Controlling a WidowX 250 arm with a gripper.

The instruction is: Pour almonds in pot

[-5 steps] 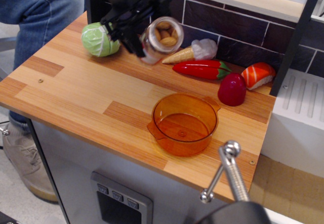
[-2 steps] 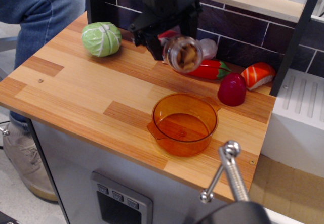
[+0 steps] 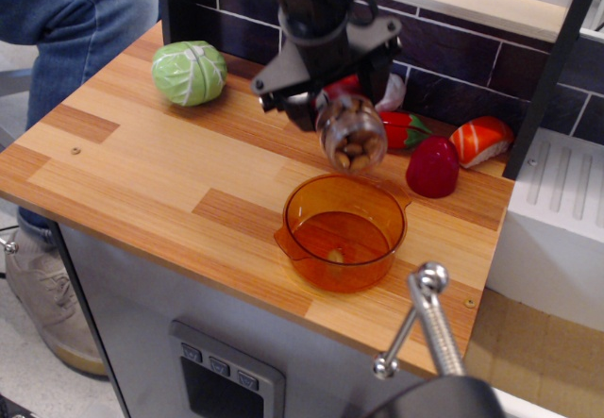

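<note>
My black gripper [image 3: 326, 83] is shut on a clear plastic jar [image 3: 351, 133] and holds it tilted mouth-down above the far rim of the pot. Tan-brown almonds [image 3: 354, 150] crowd the jar's open mouth. The translucent orange pot [image 3: 342, 232] sits on the wooden counter near its front edge, right below the jar. One almond [image 3: 334, 256] lies on the pot's bottom. The jar's red label is mostly hidden by the gripper.
A green toy cabbage [image 3: 190, 73] lies at the back left. A red pepper [image 3: 406, 129], a dark red round toy [image 3: 432, 166] and a salmon sushi piece [image 3: 480, 140] lie behind the pot. A metal handle [image 3: 427, 322] juts up at the front right.
My gripper has carried the jar from the back left, near the cabbage, rightward and forward over the pot and tipped its mouth down. An almond has landed in the pot.
</note>
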